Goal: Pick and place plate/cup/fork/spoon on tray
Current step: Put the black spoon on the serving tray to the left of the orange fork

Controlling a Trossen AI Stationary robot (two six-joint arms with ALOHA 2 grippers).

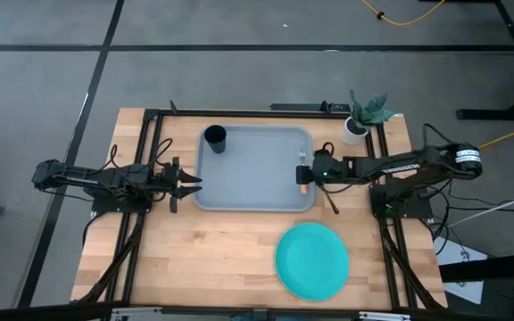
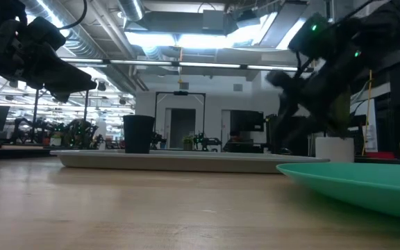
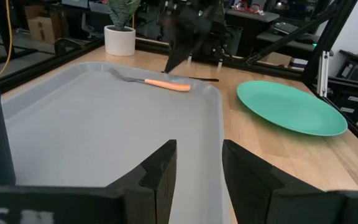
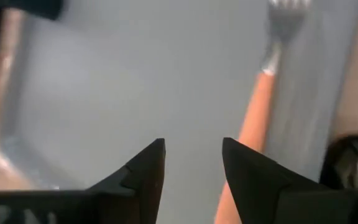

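Observation:
The pale grey-blue tray (image 1: 252, 178) lies mid-table. The dark cup (image 1: 214, 138) stands upright in its far left corner and shows in the low view (image 2: 138, 133). The orange-handled fork (image 1: 302, 174) lies flat inside the tray along its right rim (image 3: 160, 82) (image 4: 258, 115). The dark spoon (image 1: 332, 201) lies on the table just right of the tray. The teal plate (image 1: 311, 260) lies flat on the table near the front edge. My right gripper (image 4: 191, 163) is open above the tray's right side, the fork beside one finger. My left gripper (image 3: 197, 167) is open and empty at the tray's left rim.
A white pot with a green plant (image 1: 357, 127) stands at the table's far right corner. Black frame rails (image 1: 154, 134) run along the table's left and right sides. Bare wood lies left of the plate (image 1: 203, 259).

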